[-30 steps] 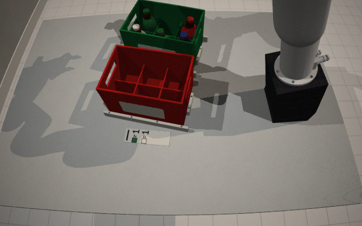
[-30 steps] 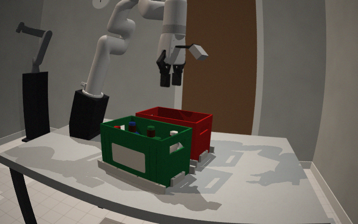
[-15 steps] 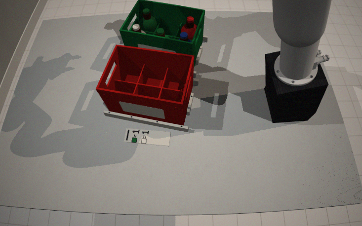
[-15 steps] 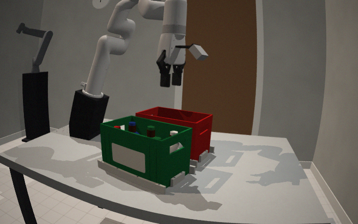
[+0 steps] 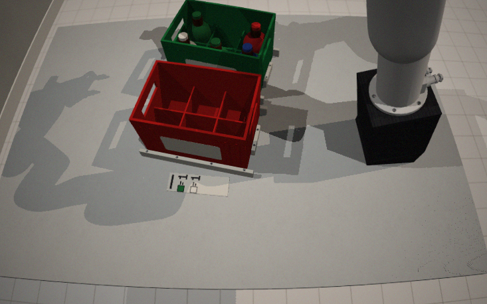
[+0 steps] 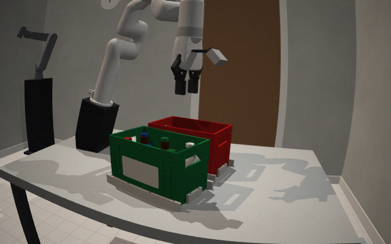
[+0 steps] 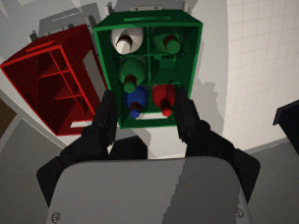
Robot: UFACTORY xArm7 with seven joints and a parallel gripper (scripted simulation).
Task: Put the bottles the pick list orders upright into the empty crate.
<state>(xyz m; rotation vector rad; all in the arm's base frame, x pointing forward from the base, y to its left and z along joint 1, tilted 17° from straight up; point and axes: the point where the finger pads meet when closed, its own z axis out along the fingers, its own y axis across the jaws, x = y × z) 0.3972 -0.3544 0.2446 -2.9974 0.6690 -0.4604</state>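
Observation:
The strip pick list (image 5: 216,186) shows green 1 and white 1. The red crate (image 5: 233,151) (image 6: 219,151) (image 7: 69,41) is empty. The green crate (image 5: 169,49) (image 6: 187,179) (image 7: 196,54) holds a white-label bottle (image 7: 127,40) (image 6: 189,145), a green bottle (image 7: 168,40) (image 5: 200,30) in the corner beside it, another green bottle (image 7: 132,71) (image 5: 215,43) in the middle cell, a blue bottle (image 7: 136,97) (image 6: 144,138) and a red bottle (image 7: 163,95) (image 5: 254,37). My gripper (image 6: 186,88) (image 7: 145,99) is open and empty, high above the crates.
Low pale rails (image 5: 195,162) (image 6: 145,192) stand along the crates' bases. The two crates stand side by side, with little space between them. The arm's black pedestal (image 5: 398,139) (image 6: 95,130) stands at the robot's side of the table.

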